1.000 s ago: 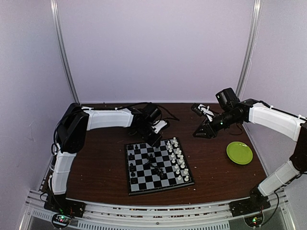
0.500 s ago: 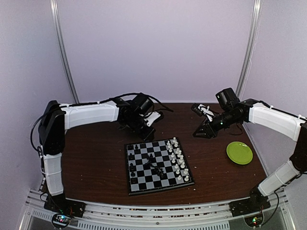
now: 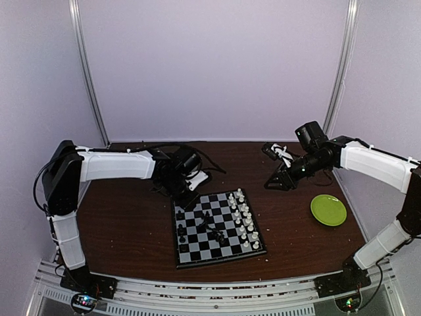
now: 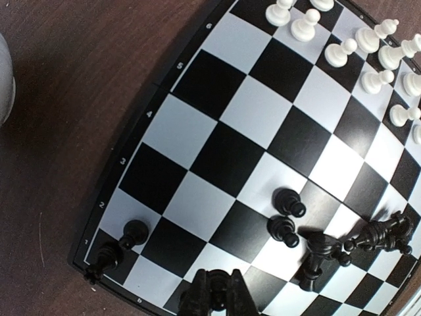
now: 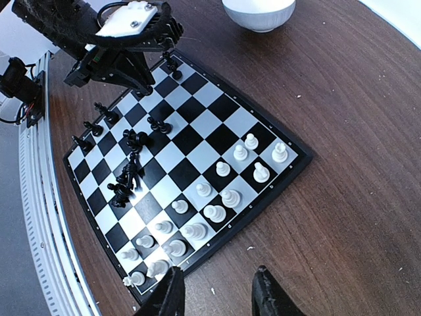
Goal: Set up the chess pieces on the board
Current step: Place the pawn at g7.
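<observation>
The board point(image 3: 197, 247) lies mid-table. White chess pieces point(image 3: 245, 220) stand in two rows along its right side. Several black pieces point(image 3: 214, 230) lie heaped near the middle, and a few stand on its left side. My left gripper point(image 3: 186, 196) is low over the board's far-left corner, shut on a small black piece point(image 4: 218, 289). In the left wrist view two black pieces point(image 4: 135, 232) stand at the corner to its left, and two black pawns point(image 4: 287, 201) stand ahead of it beside the heap point(image 4: 368, 240). My right gripper point(image 3: 275, 184) hovers beyond the board's far-right corner, open and empty point(image 5: 214, 289).
A green plate point(image 3: 328, 210) lies right of the board. A white bowl point(image 5: 258, 10) stands beyond the board's far edge. Pale crumbs point(image 5: 249, 248) lie on the brown table near the white rows point(image 5: 210, 210).
My left arm has swung left, carrying its gripper from the board's far edge out past it and back down onto the far-left corner. The right arm has not moved.
</observation>
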Tool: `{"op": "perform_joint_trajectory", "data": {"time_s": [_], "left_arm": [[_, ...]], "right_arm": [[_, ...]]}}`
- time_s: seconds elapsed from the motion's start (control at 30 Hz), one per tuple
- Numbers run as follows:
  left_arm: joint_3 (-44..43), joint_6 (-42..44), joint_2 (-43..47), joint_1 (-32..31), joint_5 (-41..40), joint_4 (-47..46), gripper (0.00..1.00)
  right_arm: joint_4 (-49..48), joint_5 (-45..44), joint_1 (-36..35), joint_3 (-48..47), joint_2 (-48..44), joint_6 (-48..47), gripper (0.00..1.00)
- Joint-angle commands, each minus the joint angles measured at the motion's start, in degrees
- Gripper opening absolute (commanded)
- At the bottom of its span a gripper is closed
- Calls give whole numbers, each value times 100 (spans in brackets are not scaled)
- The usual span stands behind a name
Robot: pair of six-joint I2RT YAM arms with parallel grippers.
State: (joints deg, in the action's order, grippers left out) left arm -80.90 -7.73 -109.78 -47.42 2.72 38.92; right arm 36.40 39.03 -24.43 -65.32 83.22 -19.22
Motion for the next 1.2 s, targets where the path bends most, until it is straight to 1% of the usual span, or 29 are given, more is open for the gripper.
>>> {"op": "perform_joint_trajectory", "data": {"time_s": [0.0, 0.23, 0.83, 0.93, 1.1, 1.17], "left_arm": [[106, -104, 23, 3, -188, -329, 1], [219, -315, 0, 193, -225, -449, 1], [215, -343, -275, 301, -136, -619, 2], [221, -346, -290, 303, -124, -631, 3], [257, -346, -286, 303, -140, -630, 9], [272, -344, -290, 303, -133, -614, 9]], "right_arm": [[-2, 105, 38, -131, 42, 29, 36], [-11, 105, 39, -136, 70, 41, 36], [1, 114, 34, -131, 130, 42, 36], [-2, 114, 34, -138, 147, 40, 36], [-1, 118, 34, -143, 159, 50, 36], [3, 123, 37, -146, 164, 50, 36]]}}
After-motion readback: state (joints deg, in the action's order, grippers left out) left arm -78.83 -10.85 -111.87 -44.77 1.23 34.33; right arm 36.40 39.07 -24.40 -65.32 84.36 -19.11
